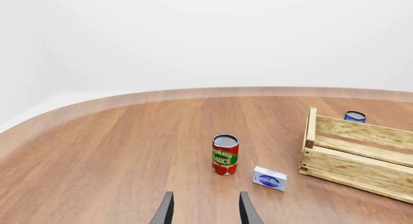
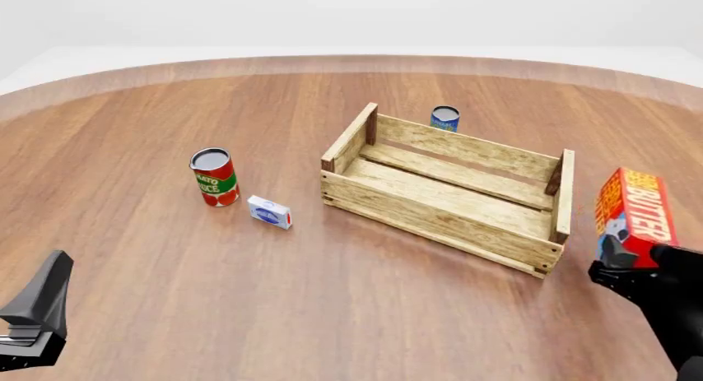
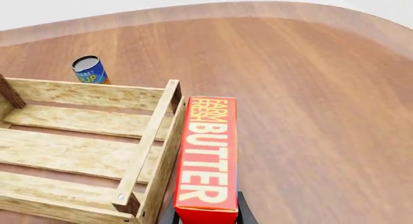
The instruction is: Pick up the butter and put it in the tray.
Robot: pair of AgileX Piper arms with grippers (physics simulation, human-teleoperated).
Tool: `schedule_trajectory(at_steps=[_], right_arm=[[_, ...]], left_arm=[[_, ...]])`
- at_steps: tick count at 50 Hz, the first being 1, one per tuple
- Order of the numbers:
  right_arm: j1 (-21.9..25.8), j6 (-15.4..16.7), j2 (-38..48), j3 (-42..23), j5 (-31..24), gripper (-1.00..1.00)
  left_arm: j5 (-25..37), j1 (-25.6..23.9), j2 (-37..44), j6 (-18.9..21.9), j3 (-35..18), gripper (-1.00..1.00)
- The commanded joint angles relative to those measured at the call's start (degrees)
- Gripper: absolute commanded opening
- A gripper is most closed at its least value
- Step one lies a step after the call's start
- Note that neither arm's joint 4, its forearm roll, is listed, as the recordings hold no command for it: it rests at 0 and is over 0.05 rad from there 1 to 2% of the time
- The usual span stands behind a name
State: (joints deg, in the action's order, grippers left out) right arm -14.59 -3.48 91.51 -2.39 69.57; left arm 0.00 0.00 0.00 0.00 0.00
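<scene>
The butter (image 2: pixel 634 205) sits upright in the right gripper (image 3: pixel 206 215), lifted just outside the tray's (image 2: pixel 444 202) right end wall. To finish well, carry it leftward clear of that wall's rim before lowering. The jaws are clamped narrowly on the carton's lower end; the left gripper (image 1: pixel 205 210) hangs parted and empty.

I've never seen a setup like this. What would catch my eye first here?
Probably the big wooden tray mid-table, empty inside. Next, the red butter carton gripped by the right gripper just off the tray's right end. A tomato sauce can stands left of the tray.
</scene>
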Motion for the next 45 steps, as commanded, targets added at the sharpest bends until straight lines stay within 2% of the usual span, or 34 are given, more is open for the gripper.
schedule_trajectory(at_steps=[1, 16, 21, 27, 41, 45], right_arm=[[0.19, -0.75, -5.67, 2.36, 0.32, -1.00], [1.29, 0.47, -9.91, 2.38, -1.22, -1.00], [1.21, 0.42, -16.55, 2.38, -7.00, -1.00], [1.47, 1.15, -27.88, 2.38, -16.55, -1.00], [2.70, 1.09, -39.79, 2.35, -26.44, -1.00], [4.03, 1.99, -44.04, 2.37, -29.70, -1.00]], left_arm=[[0.00, 0.00, 0.00, 0.00, 0.00, 1.00], [0.00, 0.00, 0.00, 0.00, 0.00, 1.00], [0.00, 0.00, 0.00, 0.00, 0.00, 1.00], [0.00, 0.00, 0.00, 0.00, 0.00, 1.00], [0.00, 0.00, 0.00, 0.00, 0.00, 1.00], [0.00, 0.00, 0.00, 0.00, 0.00, 1.00]])
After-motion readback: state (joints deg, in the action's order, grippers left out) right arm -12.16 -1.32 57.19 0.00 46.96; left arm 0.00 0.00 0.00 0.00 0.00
